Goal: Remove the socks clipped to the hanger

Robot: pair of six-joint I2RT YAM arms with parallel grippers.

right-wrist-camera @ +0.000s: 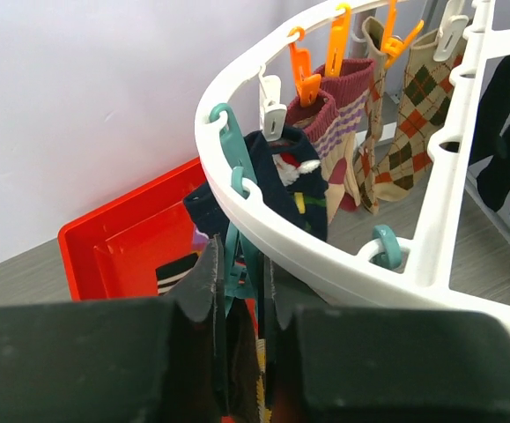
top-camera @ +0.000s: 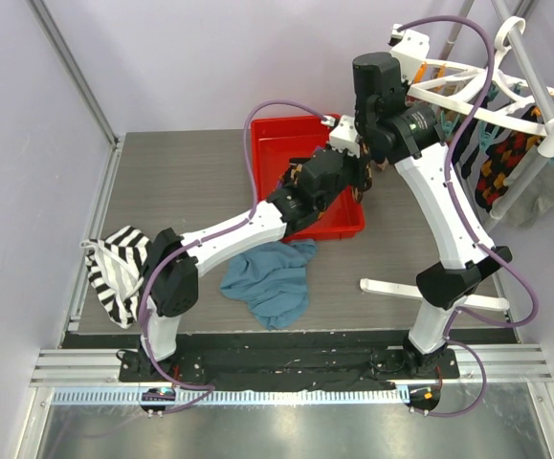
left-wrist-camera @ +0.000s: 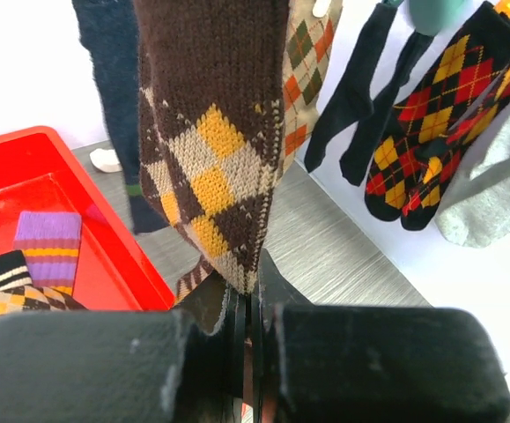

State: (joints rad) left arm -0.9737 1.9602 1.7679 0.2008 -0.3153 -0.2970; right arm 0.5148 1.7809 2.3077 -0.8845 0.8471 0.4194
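Observation:
The white hanger (top-camera: 477, 91) stands at the far right with several socks clipped to it. In the right wrist view its rim (right-wrist-camera: 325, 256) curves across, with teal and orange clips. My right gripper (right-wrist-camera: 241, 264) is shut on a teal clip (right-wrist-camera: 237, 238) just under the rim. That clip holds a brown argyle sock (left-wrist-camera: 215, 132). My left gripper (left-wrist-camera: 250, 286) is shut on the lower end of this hanging sock. In the top view both grippers meet at the hanger's left end, left (top-camera: 358, 184) below right (top-camera: 361, 151). Black (left-wrist-camera: 360, 88), red argyle (left-wrist-camera: 431, 123) and grey socks hang beyond.
A red tray (top-camera: 257, 129) under the grippers holds loose socks, one purple striped (left-wrist-camera: 48, 247). A blue cloth (top-camera: 272, 277) lies in front of it. A black-and-white striped cloth (top-camera: 119, 273) lies at the table's left edge. The hanger stand's white foot (top-camera: 391, 287) is near the right arm's base.

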